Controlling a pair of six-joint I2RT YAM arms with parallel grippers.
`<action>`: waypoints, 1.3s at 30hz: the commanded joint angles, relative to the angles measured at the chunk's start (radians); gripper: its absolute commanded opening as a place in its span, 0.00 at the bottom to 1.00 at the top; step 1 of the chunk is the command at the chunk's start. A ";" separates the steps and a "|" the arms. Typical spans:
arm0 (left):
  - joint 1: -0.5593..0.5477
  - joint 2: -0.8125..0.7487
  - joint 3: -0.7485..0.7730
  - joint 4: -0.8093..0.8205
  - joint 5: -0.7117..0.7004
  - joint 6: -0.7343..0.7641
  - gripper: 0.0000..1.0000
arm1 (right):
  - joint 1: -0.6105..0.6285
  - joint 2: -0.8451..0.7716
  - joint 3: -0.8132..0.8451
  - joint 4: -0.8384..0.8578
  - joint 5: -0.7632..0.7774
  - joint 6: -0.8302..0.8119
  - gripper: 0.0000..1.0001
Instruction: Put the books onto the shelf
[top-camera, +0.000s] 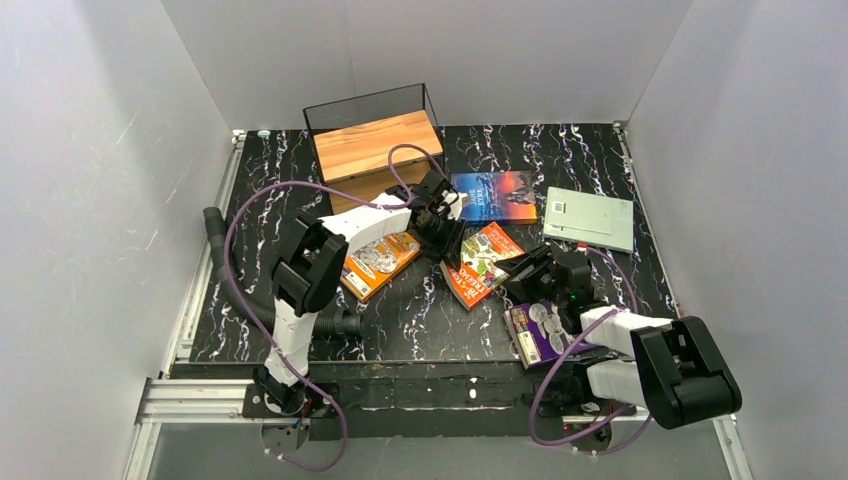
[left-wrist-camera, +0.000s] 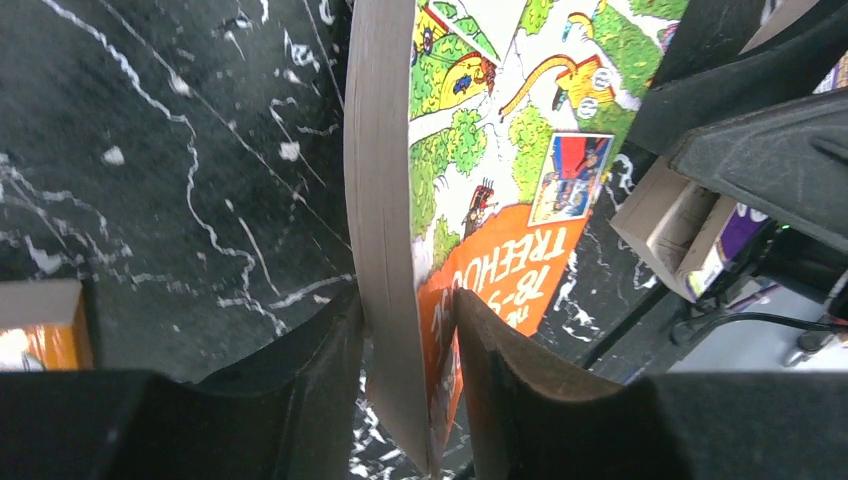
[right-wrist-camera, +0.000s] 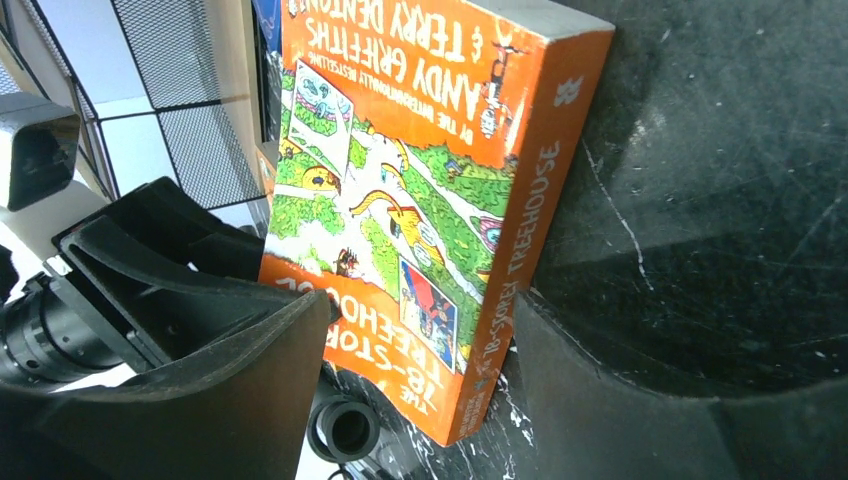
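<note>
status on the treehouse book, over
left gripper closed on treehouse book page edge, right gripper gripping its spine end. book tilted up off table, not on shelf yet. way to shelf looks open.

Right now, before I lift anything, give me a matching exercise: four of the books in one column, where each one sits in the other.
Things:
1. red-green illustrated book
2. blue book with orange sunset
3. plain pale grey-green book
4. purple cartoon book

Places:
A. by the front edge of the black marbled table
B. far right, lying flat, barcode up
C. just right of the black wire-and-wood shelf
D. between the fingers of the left pincer

Pairs: 1-D, 2-C, 3-B, 4-A
</note>
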 joint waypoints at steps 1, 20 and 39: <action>-0.011 -0.150 -0.034 -0.103 -0.018 -0.133 0.00 | -0.003 -0.040 0.058 -0.089 -0.023 -0.040 0.77; 0.042 -0.250 -0.146 0.266 0.120 -0.462 0.00 | -0.021 0.054 0.063 0.170 -0.199 0.065 0.77; 0.042 -0.300 -0.100 -0.013 0.116 -0.324 0.54 | -0.020 0.064 0.034 0.364 -0.188 0.163 0.01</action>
